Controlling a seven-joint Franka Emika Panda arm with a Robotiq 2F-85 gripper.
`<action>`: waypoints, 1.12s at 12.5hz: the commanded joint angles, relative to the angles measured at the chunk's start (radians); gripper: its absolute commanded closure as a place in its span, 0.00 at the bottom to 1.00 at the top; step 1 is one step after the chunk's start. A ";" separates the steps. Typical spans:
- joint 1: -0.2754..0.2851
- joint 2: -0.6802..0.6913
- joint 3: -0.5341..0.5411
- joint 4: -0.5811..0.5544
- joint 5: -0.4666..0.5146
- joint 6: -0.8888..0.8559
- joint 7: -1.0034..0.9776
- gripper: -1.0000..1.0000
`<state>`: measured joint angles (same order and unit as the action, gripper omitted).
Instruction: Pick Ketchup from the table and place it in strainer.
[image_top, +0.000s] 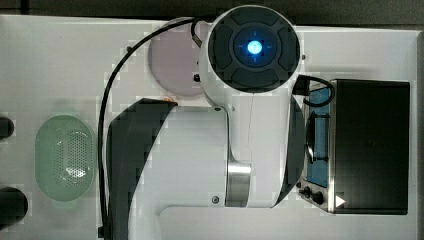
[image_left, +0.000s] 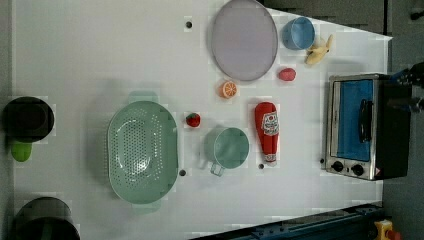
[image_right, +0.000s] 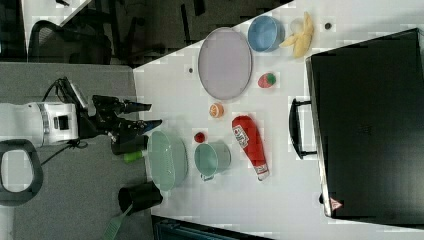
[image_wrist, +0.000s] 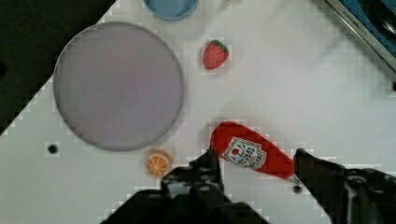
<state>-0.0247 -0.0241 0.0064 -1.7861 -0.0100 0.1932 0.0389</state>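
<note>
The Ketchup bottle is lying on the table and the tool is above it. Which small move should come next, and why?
Probably lower the open tool straight down over the Ketchup. In the wrist view the fingers already stand on either side of the lying bottle, and in the right view the tool hangs well off the table, holding nothing. The strainer comes later.

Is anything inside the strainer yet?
No. The strainer holds nothing; its perforated bottom shows bare in the left view. The Ketchup lies on the table, past the green cup.
</note>
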 joint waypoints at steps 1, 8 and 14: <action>-0.093 -0.223 0.025 -0.108 0.019 -0.138 -0.121 0.21; -0.087 -0.153 0.041 -0.176 0.019 -0.131 -0.205 0.00; -0.074 -0.013 0.064 -0.273 0.019 -0.035 -0.476 0.00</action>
<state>-0.1046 -0.0291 0.0507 -2.0684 0.0099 0.1532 -0.2898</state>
